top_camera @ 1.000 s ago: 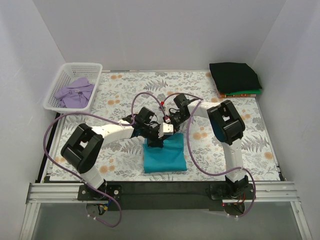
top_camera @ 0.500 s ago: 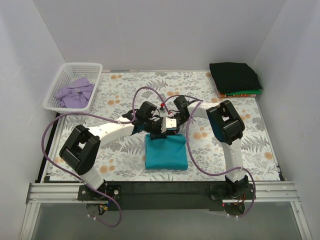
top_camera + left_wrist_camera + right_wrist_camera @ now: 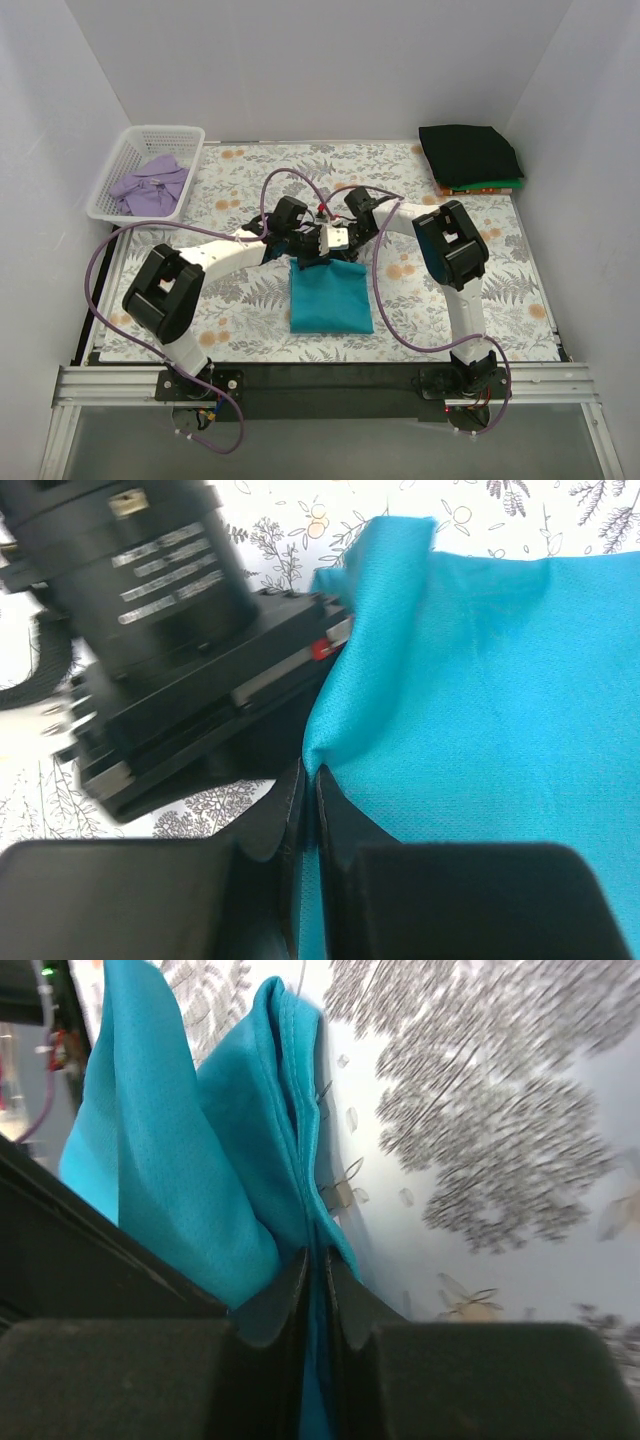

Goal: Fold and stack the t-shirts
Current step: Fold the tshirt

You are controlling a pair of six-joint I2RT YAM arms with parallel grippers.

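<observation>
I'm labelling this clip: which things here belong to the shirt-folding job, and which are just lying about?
Job: teal t-shirt, lavender t-shirt, black t-shirt.
Lying about: white basket, floral table cloth.

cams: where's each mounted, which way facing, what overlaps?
Top external: above and behind the bases, looking down on the floral table cloth; both arms show, left gripper and right gripper gripping the teal t-shirt.
Left wrist: on that arm, looks along its fingers, shut on teal cloth; right arm's black housing alongside.
Right wrist: on that arm, looks along its fingers, shut on bunched teal edge.
Shared: all see the teal t-shirt.
</observation>
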